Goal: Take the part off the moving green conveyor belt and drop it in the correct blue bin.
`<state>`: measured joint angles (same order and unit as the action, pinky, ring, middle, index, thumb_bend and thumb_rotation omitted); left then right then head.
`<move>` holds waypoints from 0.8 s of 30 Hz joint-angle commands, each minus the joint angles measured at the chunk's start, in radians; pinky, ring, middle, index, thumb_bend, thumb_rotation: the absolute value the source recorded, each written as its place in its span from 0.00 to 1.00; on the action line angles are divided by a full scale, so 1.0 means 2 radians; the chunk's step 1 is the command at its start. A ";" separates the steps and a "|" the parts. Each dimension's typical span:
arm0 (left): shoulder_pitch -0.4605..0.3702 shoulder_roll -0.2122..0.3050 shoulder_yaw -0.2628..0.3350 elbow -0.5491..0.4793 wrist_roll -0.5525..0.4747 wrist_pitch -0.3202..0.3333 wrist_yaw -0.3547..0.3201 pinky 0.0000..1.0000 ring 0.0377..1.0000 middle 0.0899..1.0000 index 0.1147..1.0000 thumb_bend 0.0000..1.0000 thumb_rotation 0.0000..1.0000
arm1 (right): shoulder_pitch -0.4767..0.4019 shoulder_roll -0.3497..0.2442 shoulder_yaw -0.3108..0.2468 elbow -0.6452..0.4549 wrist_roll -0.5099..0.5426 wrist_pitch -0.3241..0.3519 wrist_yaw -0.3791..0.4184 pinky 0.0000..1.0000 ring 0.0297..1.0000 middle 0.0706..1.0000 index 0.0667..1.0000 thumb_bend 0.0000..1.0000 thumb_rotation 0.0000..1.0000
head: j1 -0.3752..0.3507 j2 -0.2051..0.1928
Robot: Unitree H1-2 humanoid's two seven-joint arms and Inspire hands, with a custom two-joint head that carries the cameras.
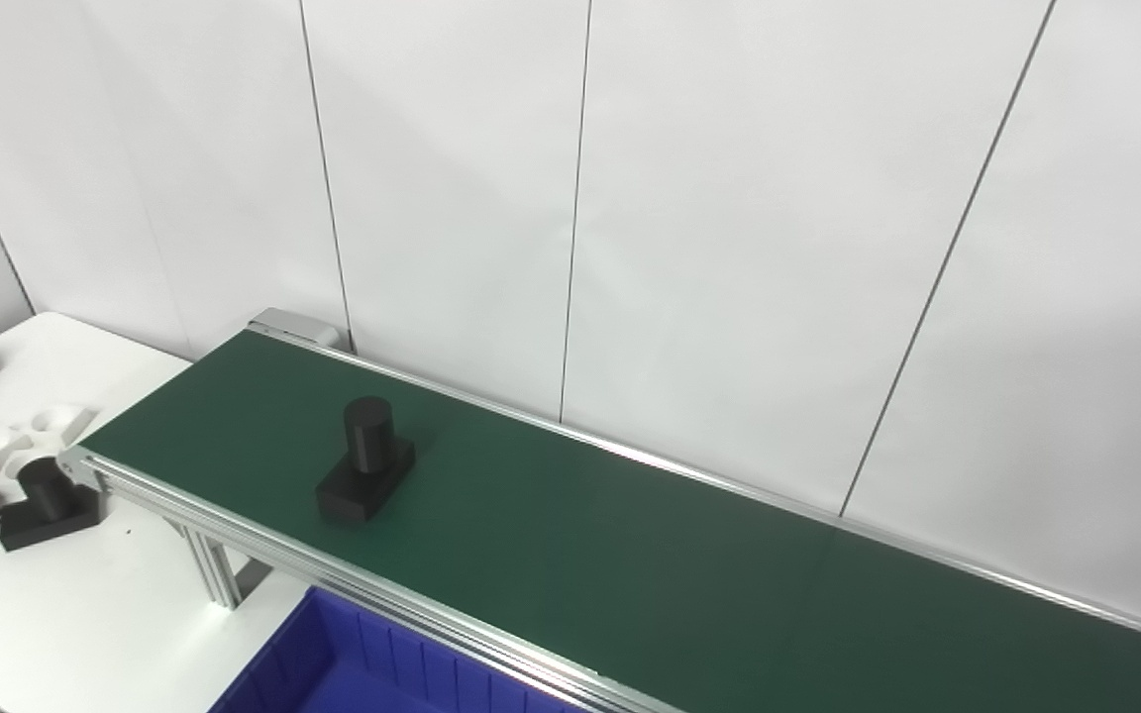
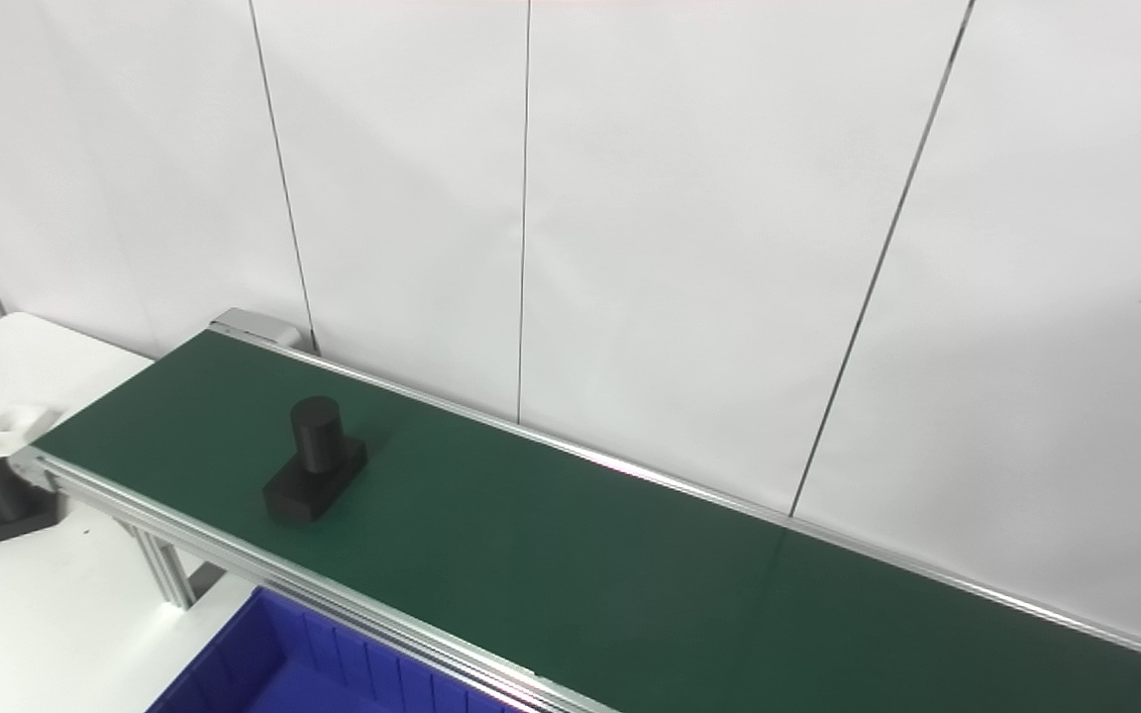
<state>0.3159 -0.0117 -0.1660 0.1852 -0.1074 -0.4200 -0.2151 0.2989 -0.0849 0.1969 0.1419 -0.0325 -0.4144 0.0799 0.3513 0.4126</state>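
- Black part, a matte block with an upright cylinder on a flat rectangular base, stood on the dark green conveyor belt near its left end, base flat on the belt, clear of both aluminium side rails; untouched, it looked not yet picked.
- Neither the left nor the right hand appeared in either view, so whether they were open or closed could not be told.
- One blue plastic bin sat just below the belt's near rail, probably placed for a short drop; the visible corner showed nothing inside, the rest was cut off.
- On the white table beside the belt lay a similar black part and a white moulded tray with round hollows that looked unfilled.
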 commanded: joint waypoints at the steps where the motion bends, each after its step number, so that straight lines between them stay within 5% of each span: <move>1: -0.003 -0.004 -0.002 -0.018 -0.001 -0.016 -0.001 0.58 0.65 0.67 0.69 0.89 0.26 | 0.002 0.001 0.000 -0.027 -0.003 -0.028 -0.004 0.53 0.63 0.70 0.76 0.30 0.45 | 0.000 0.002; 4: -0.001 -0.003 -0.002 -0.021 0.000 -0.015 -0.001 0.58 0.65 0.67 0.69 0.89 0.26 | 0.009 -0.003 0.003 -0.048 -0.009 -0.028 -0.006 0.53 0.63 0.69 0.75 0.32 0.47 | -0.002 0.004; 15: 0.001 -0.001 -0.001 -0.027 -0.011 -0.014 -0.005 0.58 0.64 0.67 0.69 0.88 0.23 | 0.035 -0.014 0.007 -0.189 -0.019 -0.027 -0.002 0.52 0.64 0.68 0.72 0.35 0.28 | -0.038 0.012; 24: -0.008 0.001 0.003 -0.013 -0.003 -0.021 -0.005 0.57 0.63 0.66 0.69 0.88 0.24 | 0.019 -0.018 -0.018 -0.310 -0.051 0.060 0.009 0.54 0.66 0.70 0.74 0.37 0.27 | -0.049 0.009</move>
<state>0.3176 -0.0082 -0.1583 0.1719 -0.1154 -0.4207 -0.2167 0.3523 -0.1194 0.1673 -0.4285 -0.1364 -0.3301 0.0878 0.2547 0.4310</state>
